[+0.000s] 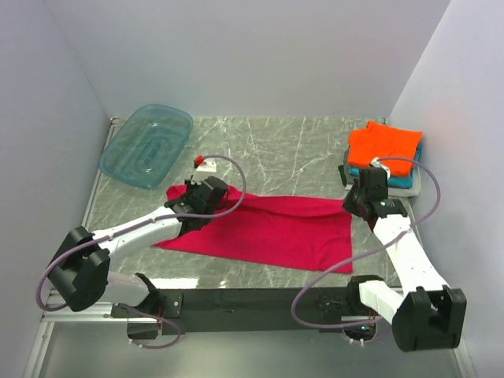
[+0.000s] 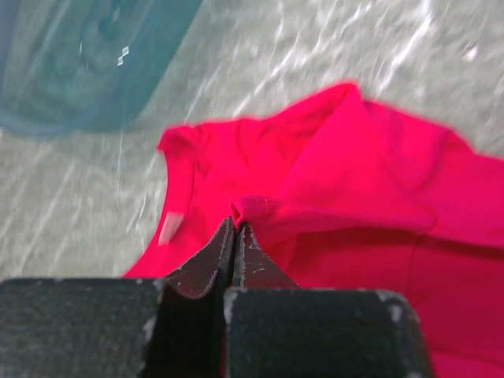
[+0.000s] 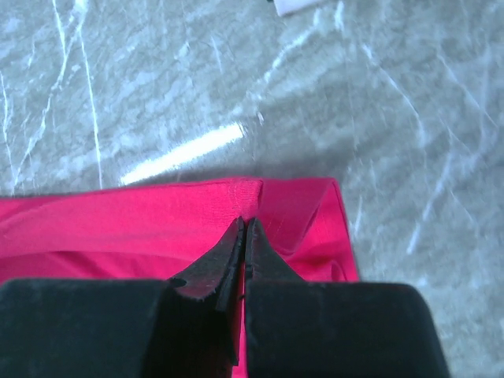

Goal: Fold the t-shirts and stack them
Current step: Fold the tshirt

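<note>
The crimson-magenta t-shirt [image 1: 268, 228] lies spread across the middle of the table. My left gripper [image 1: 206, 197] is shut on a fold of the shirt's left end, seen in the left wrist view [image 2: 236, 224]. My right gripper [image 1: 364, 201] is shut on the hem at the shirt's right end, seen in the right wrist view [image 3: 244, 224]. The fabric between them sags a little. A folded bright orange t-shirt [image 1: 384, 145] tops a stack at the back right, with a teal t-shirt [image 1: 405, 181] and a grey-white one [image 1: 415, 189] showing beneath it.
A translucent teal plastic tub [image 1: 147, 144] stands at the back left, also in the left wrist view [image 2: 79, 63]. A small white and red mount sits on top of my left gripper. Walls close in the table on three sides.
</note>
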